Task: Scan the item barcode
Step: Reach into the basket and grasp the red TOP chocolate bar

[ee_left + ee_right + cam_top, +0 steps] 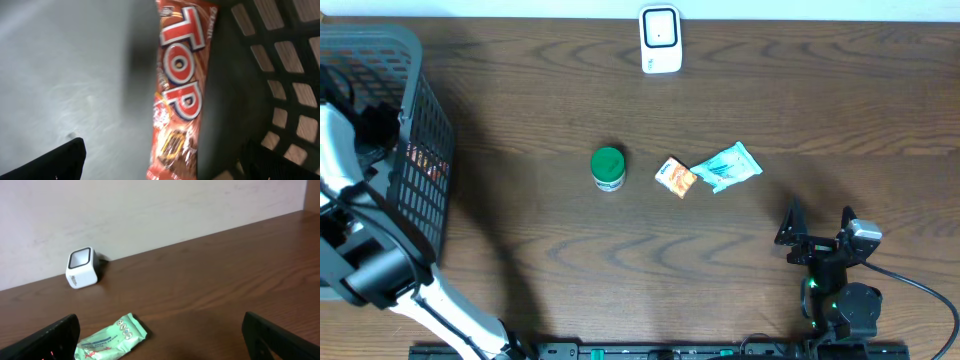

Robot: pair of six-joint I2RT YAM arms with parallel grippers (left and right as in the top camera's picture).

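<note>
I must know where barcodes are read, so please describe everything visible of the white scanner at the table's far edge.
The scanner is a small white block with rounded corners, plastic by its look. Its front holds a dark square window, with a small dark mark below; its back is dark. It stands upright on the wooden table, close to the pale wall; nothing else touches it.

Overhead view: even, moderate light. The table [520, 90] carries soft shadows right of the basket [425, 130], and the white scanner [660, 40] is near overexposed. Left wrist view: dim, with close-range blur; the wrapper [182, 90] is soft, with a dark band alongside it. Right wrist view: clear and evenly lit, pale wall [150, 210] brightest.
</note>
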